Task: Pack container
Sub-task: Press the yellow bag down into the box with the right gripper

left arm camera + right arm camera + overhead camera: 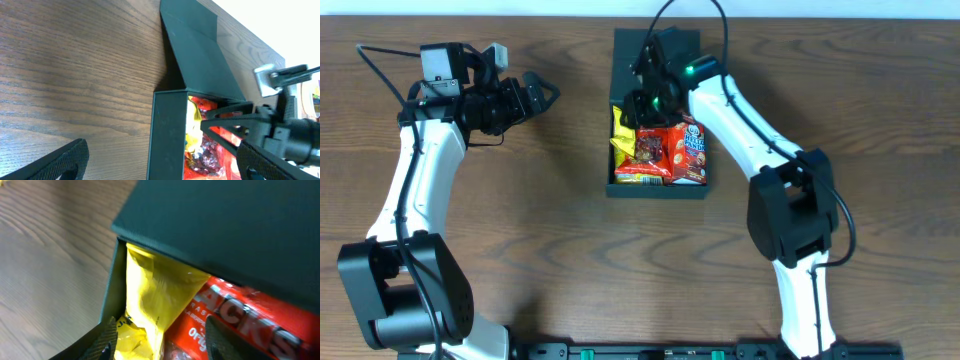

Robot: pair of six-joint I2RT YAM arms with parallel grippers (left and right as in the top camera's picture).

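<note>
Overhead | container [658, 191] holds yellow packet [622, 135], red packets [676, 150] | right hand [652, 102] unclenched over them | left hand [542, 93] spread

- table [570, 260]: brown wood, plain grain, faint satin sheen.
- container [167, 135]: black card, matt, smooth; lid flap [200, 55] the same.
- yellow packet [155, 290], red packet [240, 317]: glossy film, creased.
- left gripper [542, 92], fingers [50, 162]: black plastic, finely textured, matt.
- right arm [740, 120] shell: white plastic, smooth, glossy.
- bracket [265, 80]: bare metal, dull shine.
</note>
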